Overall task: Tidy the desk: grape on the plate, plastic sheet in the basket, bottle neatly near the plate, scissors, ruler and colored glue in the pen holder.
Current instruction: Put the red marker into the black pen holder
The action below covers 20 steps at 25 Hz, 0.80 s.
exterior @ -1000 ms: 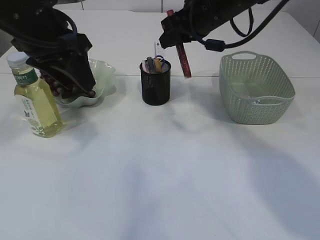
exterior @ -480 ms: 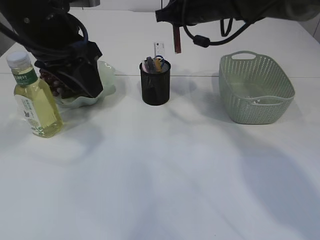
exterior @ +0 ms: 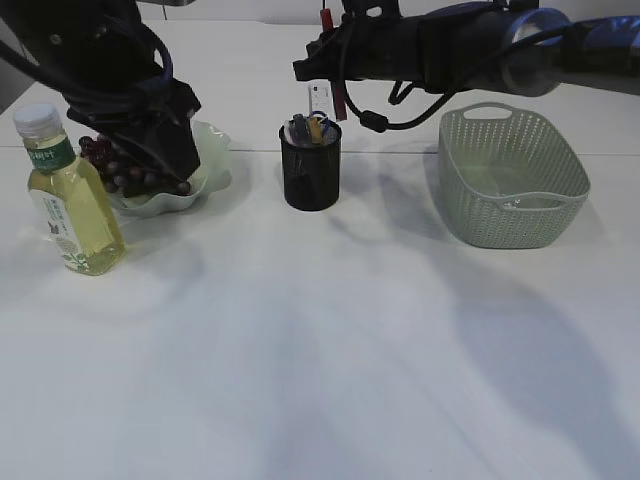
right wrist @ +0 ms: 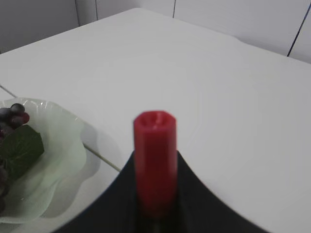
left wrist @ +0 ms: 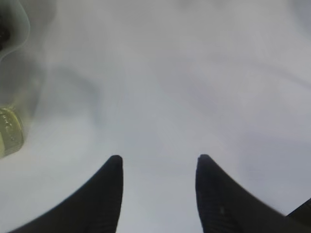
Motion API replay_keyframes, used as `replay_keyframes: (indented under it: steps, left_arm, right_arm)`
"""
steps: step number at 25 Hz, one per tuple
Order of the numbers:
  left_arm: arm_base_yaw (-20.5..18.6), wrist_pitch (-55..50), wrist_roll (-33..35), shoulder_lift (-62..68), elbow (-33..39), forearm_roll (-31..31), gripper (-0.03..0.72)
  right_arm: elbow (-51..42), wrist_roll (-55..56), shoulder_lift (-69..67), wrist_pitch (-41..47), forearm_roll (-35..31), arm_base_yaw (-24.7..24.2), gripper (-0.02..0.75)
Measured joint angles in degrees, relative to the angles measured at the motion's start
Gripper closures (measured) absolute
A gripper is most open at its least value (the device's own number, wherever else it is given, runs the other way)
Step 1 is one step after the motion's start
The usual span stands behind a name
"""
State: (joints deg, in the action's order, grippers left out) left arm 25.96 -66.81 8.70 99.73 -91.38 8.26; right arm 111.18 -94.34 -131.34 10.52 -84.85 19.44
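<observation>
Since the earlier frame, the red colored glue (exterior: pixel 341 100) has been swung from a slanted pose right of the pen holder (exterior: pixel 311 165) to a near-upright one just above the holder's right rim, while the left arm has stayed at about the same height. The glue is gripped between the closed fingers of the right hand (right wrist: pixel 155 194), its capped end seen pointing up in the right wrist view. The left hand (left wrist: pixel 158 165) is seen with its fingers spread and nothing between them, hovering over the white desk (exterior: pixel 320 350) beside the plate. The grape (exterior: pixel 120 170) bunch is seen lying on the plate, partly hidden by the left arm. The bottle (exterior: pixel 70 200) of yellow liquid stands upright just left of the plate. Scissors and a ruler (exterior: pixel 319 100) are seen standing in the pen holder. The green basket (exterior: pixel 512 175) rests at the right, well apart from the holder.
</observation>
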Motion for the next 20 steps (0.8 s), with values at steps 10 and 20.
replay_keyframes:
  steps: [10,20]
  left_arm:
    - [0.0,1.5,0.0,0.0,0.0,-0.5,0.328]
    - [0.0,1.7,0.0,0.0,0.0,-0.9,0.328]
  right_arm:
    - [3.3,-17.1,-2.5,1.0,-16.9,0.0,0.617]
    - [4.6,-19.3,-5.5,3.3,-18.5,0.0,0.617]
